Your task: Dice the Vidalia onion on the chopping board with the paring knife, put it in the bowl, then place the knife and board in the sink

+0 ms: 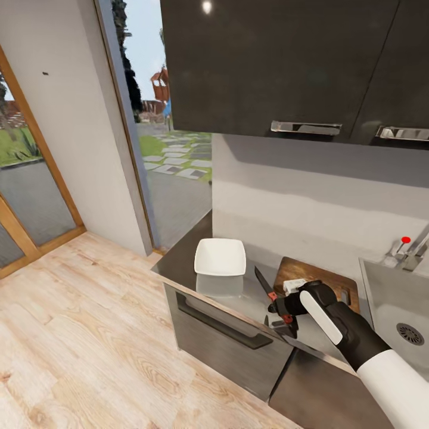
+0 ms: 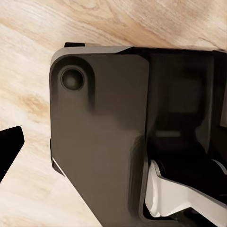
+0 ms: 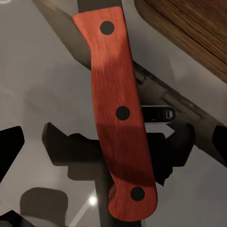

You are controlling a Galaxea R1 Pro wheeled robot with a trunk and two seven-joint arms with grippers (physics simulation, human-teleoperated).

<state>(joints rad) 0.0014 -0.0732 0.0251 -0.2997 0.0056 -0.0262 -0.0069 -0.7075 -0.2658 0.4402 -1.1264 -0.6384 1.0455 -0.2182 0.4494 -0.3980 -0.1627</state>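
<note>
On the grey surface (image 1: pixel 179 262), near its end by the glass door: white bowl (image 1: pixel 220 257), square and upright. Just beside it, toward the sink (image 1: pixel 393 298), paring knife (image 1: pixel 266 286) with dark blade pointing toward the wall and red-orange handle toward the front edge. Behind the knife, brown chopping board (image 1: pixel 336 283), partly covered by the right arm. Over the knife handle, right end effector (image 1: pixel 281 310), reaching down from the sink side. From the right wrist, three-riveted handle (image 3: pixel 120 113) lying flat on the reflective surface between the dark fingertips (image 3: pixel 12 142), with fingers spread wide on either side and not touching it; corner of the board (image 3: pixel 189 33) beyond. From the left wrist, dark robot body panel (image 2: pixel 104 132) above pale wood floor (image 2: pixel 28 56); left end effector's fingertip (image 2: pixel 9 142) just at the frame edge, opening impossible to tell. Above the surface, glossy black cabinets (image 1: pixel 268 59) with chrome handles.
</note>
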